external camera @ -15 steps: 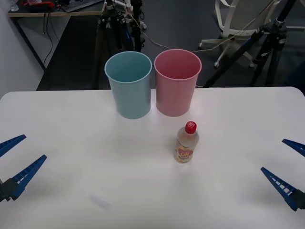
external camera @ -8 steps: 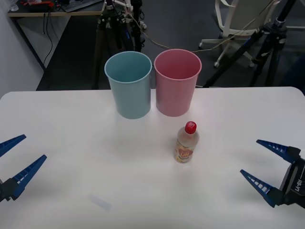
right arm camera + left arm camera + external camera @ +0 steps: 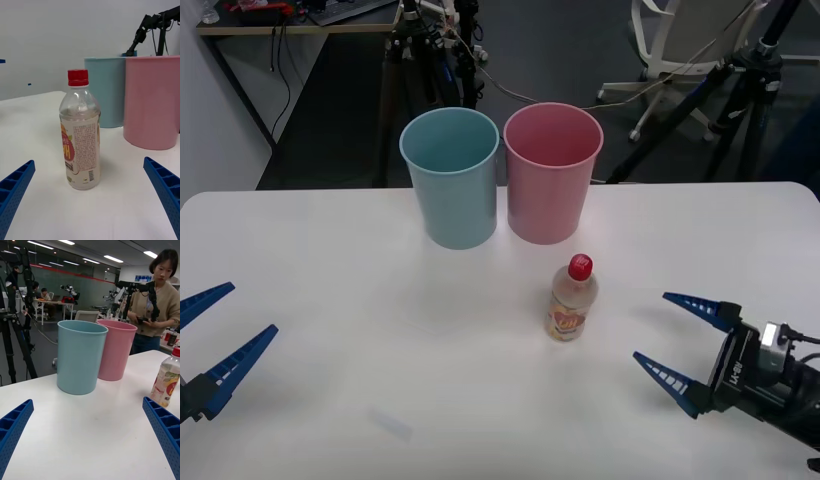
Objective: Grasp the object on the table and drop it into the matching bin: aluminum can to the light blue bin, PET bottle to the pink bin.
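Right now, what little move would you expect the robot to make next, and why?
Probably the right gripper should slide a bit farther toward the PET bottle. Its blue fingers are open and aimed at the bottle, which stands upright on the table but not yet between them. The pink bin waits just behind. The left gripper sits idle at the table's left edge.

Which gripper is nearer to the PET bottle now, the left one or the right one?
Right. The right gripper is open, close beside the PET bottle on the table. The left gripper waits open at the far left edge.
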Action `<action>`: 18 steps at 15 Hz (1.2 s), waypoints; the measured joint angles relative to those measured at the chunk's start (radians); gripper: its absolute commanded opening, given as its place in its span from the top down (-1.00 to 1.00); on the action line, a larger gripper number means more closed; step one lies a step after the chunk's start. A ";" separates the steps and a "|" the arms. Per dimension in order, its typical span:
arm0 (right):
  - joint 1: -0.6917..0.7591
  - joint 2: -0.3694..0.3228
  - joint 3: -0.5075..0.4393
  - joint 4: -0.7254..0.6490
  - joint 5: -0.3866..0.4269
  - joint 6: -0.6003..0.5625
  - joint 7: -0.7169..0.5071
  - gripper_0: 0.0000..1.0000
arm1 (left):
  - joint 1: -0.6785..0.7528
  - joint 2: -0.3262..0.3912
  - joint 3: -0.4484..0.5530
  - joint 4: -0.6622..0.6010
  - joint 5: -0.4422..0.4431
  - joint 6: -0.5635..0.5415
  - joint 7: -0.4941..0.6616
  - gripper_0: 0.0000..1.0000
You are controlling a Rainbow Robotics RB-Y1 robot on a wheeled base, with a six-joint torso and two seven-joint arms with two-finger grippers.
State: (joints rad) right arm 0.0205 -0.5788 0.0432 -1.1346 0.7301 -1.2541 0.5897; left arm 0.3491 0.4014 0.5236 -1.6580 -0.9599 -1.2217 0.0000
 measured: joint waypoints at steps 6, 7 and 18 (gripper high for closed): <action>-0.129 0.115 0.003 0.138 0.098 0.001 0.022 -1.00 | 0.000 0.000 0.000 0.000 0.000 0.000 0.000 -1.00; -0.139 0.126 0.003 0.146 0.110 0.004 0.024 -1.00 | 0.000 0.000 0.000 0.000 0.000 0.000 0.000 -1.00; -0.198 0.208 0.084 0.150 0.121 0.133 0.033 -1.00 | 0.000 0.000 0.000 0.000 0.000 0.000 0.000 -1.00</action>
State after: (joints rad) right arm -0.1777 -0.3704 0.1271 -0.9846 0.8515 -1.1208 0.6223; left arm 0.3490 0.4014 0.5236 -1.6580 -0.9599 -1.2217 0.0000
